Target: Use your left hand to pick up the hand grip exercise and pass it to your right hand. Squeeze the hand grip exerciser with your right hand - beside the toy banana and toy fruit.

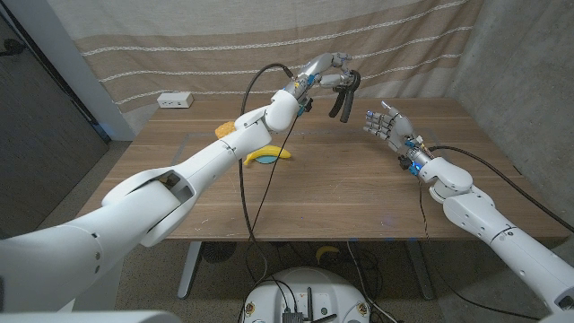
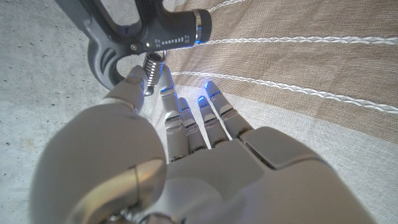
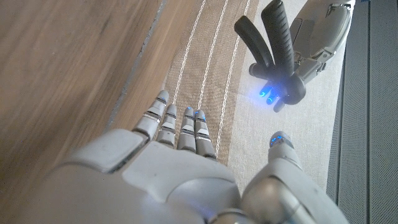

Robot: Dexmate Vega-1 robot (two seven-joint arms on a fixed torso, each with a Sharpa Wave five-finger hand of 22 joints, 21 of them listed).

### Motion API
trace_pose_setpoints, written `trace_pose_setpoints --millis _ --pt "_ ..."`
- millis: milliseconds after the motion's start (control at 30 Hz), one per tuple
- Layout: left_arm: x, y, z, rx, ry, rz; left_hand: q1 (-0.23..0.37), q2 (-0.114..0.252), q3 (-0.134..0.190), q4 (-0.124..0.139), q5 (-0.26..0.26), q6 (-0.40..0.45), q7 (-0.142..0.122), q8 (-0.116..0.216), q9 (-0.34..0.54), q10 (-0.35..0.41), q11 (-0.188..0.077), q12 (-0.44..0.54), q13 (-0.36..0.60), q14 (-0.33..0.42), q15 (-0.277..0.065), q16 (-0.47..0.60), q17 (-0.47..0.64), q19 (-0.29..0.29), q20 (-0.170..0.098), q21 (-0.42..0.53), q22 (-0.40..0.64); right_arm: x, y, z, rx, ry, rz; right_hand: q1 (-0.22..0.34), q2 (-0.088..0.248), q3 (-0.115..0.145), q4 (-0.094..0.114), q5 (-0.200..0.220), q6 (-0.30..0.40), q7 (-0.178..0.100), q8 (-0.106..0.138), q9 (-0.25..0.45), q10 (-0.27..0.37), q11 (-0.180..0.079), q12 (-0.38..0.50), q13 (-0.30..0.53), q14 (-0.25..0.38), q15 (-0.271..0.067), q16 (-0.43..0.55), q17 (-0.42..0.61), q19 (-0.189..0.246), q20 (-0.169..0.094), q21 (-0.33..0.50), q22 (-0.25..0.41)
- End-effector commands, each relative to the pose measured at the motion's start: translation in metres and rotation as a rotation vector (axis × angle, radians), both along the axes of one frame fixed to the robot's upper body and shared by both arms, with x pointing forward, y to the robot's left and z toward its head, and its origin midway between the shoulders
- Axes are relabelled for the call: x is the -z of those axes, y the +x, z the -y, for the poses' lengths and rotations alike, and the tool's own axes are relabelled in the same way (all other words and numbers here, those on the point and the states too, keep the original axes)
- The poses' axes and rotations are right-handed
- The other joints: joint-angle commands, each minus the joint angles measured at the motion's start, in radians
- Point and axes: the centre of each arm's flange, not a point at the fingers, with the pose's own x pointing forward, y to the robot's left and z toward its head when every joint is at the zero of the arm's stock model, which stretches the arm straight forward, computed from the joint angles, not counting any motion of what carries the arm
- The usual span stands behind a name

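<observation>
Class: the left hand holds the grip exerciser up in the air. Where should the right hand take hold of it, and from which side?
Probably the two dark handles hanging free below the left hand, which holds the grip exerciser at its top. The open right hand should approach from its own side.

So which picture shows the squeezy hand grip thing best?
The right wrist view: both handles of the hand grip exerciser show clearly. The left wrist view crops it at the edge; the head view shows it small, held up by the left hand.

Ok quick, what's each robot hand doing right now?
Left hand: holding the hand grip exerciser up above the table.
Right hand: open, fingers spread, holding nothing.
</observation>
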Motion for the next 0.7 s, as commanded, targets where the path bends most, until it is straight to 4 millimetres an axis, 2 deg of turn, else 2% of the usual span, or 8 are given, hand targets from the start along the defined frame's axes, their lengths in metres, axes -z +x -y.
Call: trace_pose_setpoints --millis 33,700 --pt "-0.003 0.001 0.009 0.008 0.016 -0.009 0.003 0.012 0.054 0.023 0.007 0.009 -0.014 0.244 0.236 0.019 -0.021 -0.004 0.001 0.007 -0.133 -0.002 0.001 0.008 -0.007 0.004 0.001 -0.006 0.005 -0.012 -0.050 -0.017 0.024 -0.004 -0.007 -0.005 0.000 0.007 -0.001 -0.001 0.005 0.003 -0.001 -0.002 0.006 0.003 -0.004 -0.001 -0.002 0.001 -0.002 0.004 0.000 0.002" --pt "-0.006 0.008 0.021 0.037 0.009 -0.023 -0.004 0.010 0.065 0.022 0.007 0.007 -0.013 0.251 0.231 0.022 -0.021 -0.003 0.001 0.009 -0.135 -0.002 0.000 0.008 -0.008 0.007 0.002 -0.016 0.013 -0.029 -0.139 -0.048 0.047 -0.004 -0.008 -0.008 0.000 0.009 -0.002 -0.005 0.005 0.003 -0.002 0.002 0.007 0.002 -0.003 0.000 -0.004 0.000 -0.001 0.006 0.001 0.002"
